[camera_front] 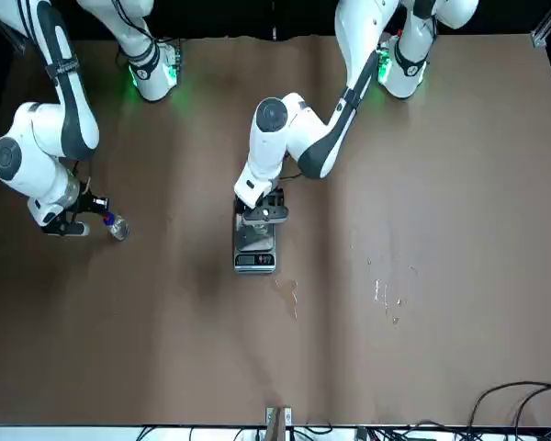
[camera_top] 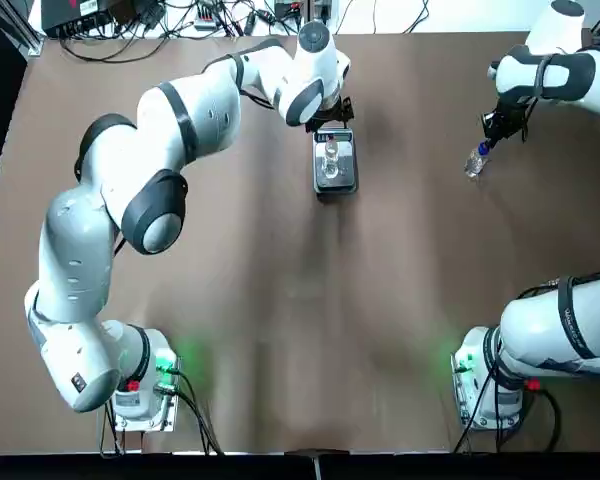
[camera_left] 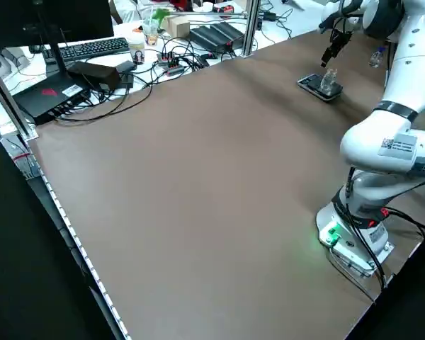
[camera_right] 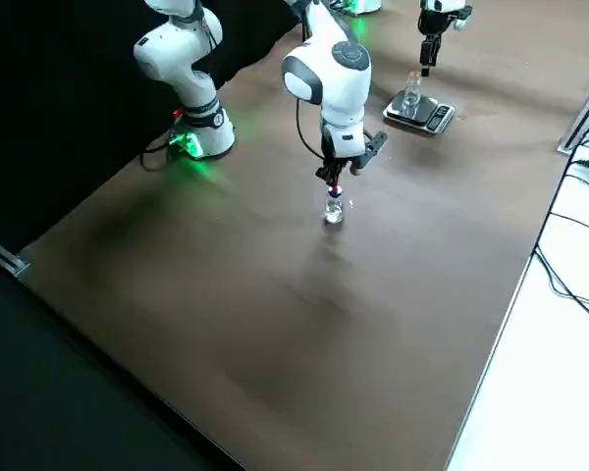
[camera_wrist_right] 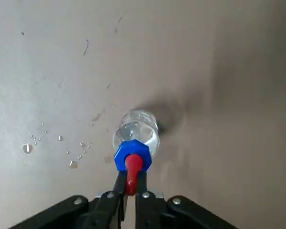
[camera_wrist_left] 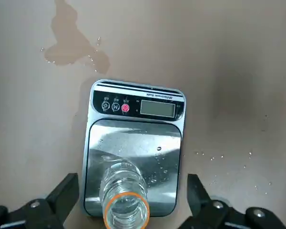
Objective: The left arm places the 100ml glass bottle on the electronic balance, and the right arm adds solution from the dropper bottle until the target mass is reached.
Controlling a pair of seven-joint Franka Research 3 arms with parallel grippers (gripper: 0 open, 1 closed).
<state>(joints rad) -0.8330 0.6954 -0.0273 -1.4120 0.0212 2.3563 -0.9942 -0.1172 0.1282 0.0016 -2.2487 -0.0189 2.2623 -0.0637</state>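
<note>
In the top view, the left gripper (camera_top: 330,117) is held over the electronic balance (camera_top: 336,178), and the 100ml glass bottle (camera_top: 331,157) is stood on the pan. The right gripper (camera_top: 485,146) is held well apart, toward the robot's right, with the dropper bottle (camera_top: 475,163) carried at its jaws.

In the front view, the balance's display (camera_front: 254,260) is seen on the side of the left jaws nearer this camera. The dropper bottle is held nearly upright from the right jaws.

In the left side view, the glass bottle is shown upright, below the left jaws. Cables (camera_left: 124,106) and a keyboard (camera_left: 93,48) are placed well apart from both pairs of jaws.

In the right side view, the dropper bottle is hung beneath the right jaws, above the table (camera_right: 275,324).

In the left wrist view, the left jaws are spread wide, and nothing is gripped by them. The glass bottle's orange-rimmed mouth (camera_wrist_left: 147,210) is seen in the gap between them, touched by neither. Drops are scattered on the steel pan (camera_wrist_left: 155,143), and a puddle (camera_wrist_left: 70,43) is spread on the table beyond the balance.

In the right wrist view, the right jaws are closed on the red tip (camera_wrist_right: 133,166), with the blue cap (camera_wrist_right: 120,156) just beside them. Liquid droplets (camera_wrist_right: 27,149) are scattered on the table.
</note>
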